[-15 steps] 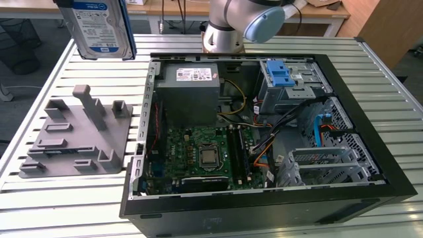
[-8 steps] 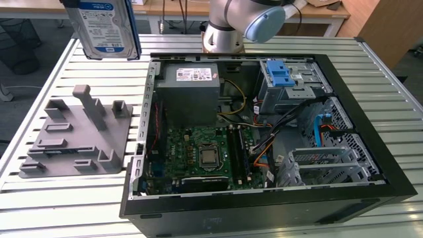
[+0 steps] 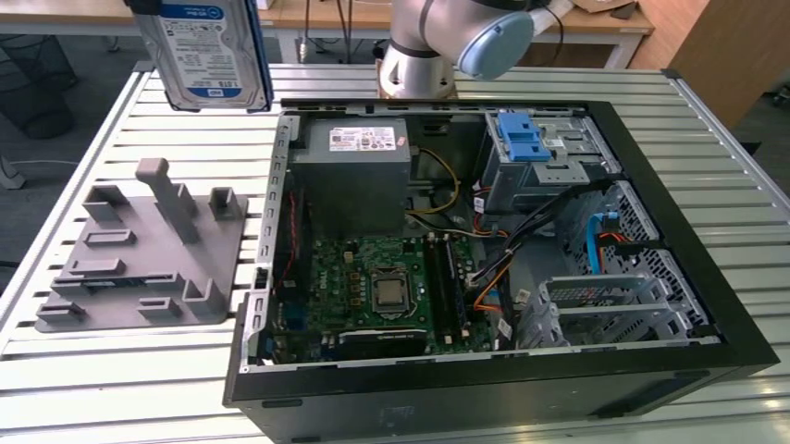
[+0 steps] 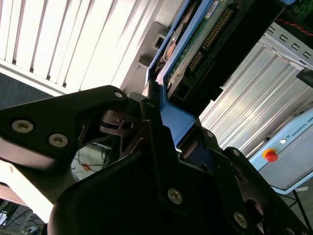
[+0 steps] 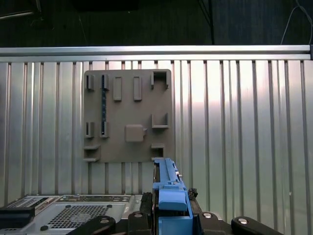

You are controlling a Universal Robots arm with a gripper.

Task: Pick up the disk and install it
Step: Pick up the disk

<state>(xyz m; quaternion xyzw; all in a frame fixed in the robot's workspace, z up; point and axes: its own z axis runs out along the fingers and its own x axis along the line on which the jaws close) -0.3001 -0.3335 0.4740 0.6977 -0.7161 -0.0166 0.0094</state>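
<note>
We find the disk (image 3: 203, 51) held up in the air, clear of the slatted table (image 3: 124, 388), standing on edge with its white-and-blue label turned to the exterior camera. Taking the open computer case (image 3: 494, 398) as our mark, the disk hangs outside it, off the case's far corner on the exterior view's left, and above the case's rim. The grey fixture block (image 3: 136, 250) lies on the table beside that same side of the case, below the disk. Inside the case, the blue latch piece (image 3: 528, 139) sits toward the far wall, well apart from the disk.

In the second wrist view the gripper (image 4: 176, 117) is clenched on the disk: its blue side rail (image 4: 171, 105) sits pinched between the two black fingers (image 4: 152, 122), and the disk's body with its green circuit board (image 4: 203, 36) juts out beyond the fingertips. In the first wrist view we look along the disk's thin edge (image 5: 168, 188), which stands out from between the fingers, with the fixture block (image 5: 128, 115) beyond it and a corner of the case (image 5: 58, 215) close by.
</note>
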